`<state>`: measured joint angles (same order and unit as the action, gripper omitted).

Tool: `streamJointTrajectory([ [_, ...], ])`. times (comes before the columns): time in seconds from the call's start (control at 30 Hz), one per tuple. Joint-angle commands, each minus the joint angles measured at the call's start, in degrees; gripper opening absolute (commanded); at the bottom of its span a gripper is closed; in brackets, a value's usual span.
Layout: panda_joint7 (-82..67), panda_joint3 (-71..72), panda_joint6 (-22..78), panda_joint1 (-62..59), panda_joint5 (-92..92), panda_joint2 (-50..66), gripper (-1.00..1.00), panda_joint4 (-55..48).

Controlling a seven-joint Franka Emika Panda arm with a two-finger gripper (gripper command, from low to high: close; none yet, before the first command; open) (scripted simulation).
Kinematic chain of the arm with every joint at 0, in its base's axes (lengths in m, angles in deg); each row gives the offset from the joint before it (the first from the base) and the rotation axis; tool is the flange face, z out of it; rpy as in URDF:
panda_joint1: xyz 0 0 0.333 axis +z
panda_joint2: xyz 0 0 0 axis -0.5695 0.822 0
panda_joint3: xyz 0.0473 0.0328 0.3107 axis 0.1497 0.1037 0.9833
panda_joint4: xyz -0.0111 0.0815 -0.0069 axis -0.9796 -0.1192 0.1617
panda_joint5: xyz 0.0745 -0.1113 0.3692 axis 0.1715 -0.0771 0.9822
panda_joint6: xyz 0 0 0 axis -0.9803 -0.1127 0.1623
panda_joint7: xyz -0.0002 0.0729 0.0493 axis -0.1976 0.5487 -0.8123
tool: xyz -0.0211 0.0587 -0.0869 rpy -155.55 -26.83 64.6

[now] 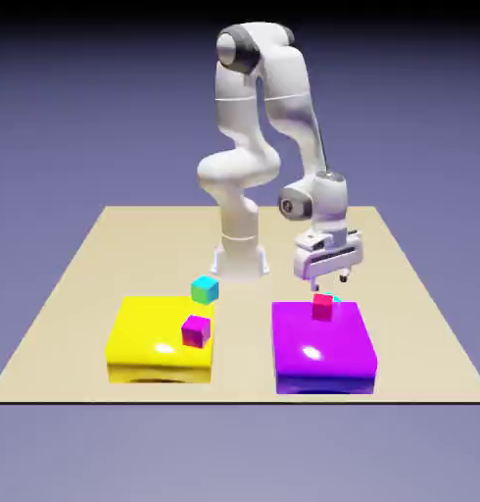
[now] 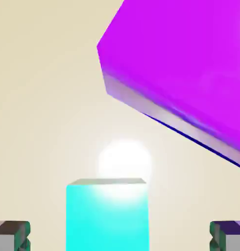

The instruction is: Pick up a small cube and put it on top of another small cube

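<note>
A tiny teal cube (image 2: 107, 215) lies on the tan table and fills the bottom middle of the hand view. In the exterior view only its sliver (image 1: 334, 298) peeks out behind the red cube (image 1: 323, 307). The red cube sits at the far edge of the purple flat block (image 1: 322, 348). My gripper (image 1: 328, 280) hovers just above the teal cube, open. Its fingertips (image 2: 12, 235) stand wide on either side of the cube with gaps, touching nothing. A second teal cube (image 1: 205, 289) rests by the far edge of the yellow block.
A magenta-pink cube (image 1: 195, 330) sits on the yellow flat block (image 1: 151, 343) at the exterior view's left. The purple block's corner (image 2: 180, 63) looms close at the hand view's upper right. The robot's base (image 1: 240, 257) stands behind.
</note>
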<state>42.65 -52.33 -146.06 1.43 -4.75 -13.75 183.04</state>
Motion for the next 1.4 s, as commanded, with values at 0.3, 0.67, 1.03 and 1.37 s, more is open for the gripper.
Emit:
streamJointTrajectory([
  [0.3, -19.10, 1.49, -8.76, 4.54, 24.90, 11.86, 0.00, -3.86],
  [0.67, -31.24, 2.44, -14.32, 7.46, 40.72, 19.39, -1.00, -6.30],
  [1.03, -10.23, 0.80, -4.69, 2.41, 13.33, 6.35, -1.00, -2.06],
  [1.37, -3.07, 0.81, 2.06, -0.26, -1.06, -2.69, -1.00, -2.44],
])
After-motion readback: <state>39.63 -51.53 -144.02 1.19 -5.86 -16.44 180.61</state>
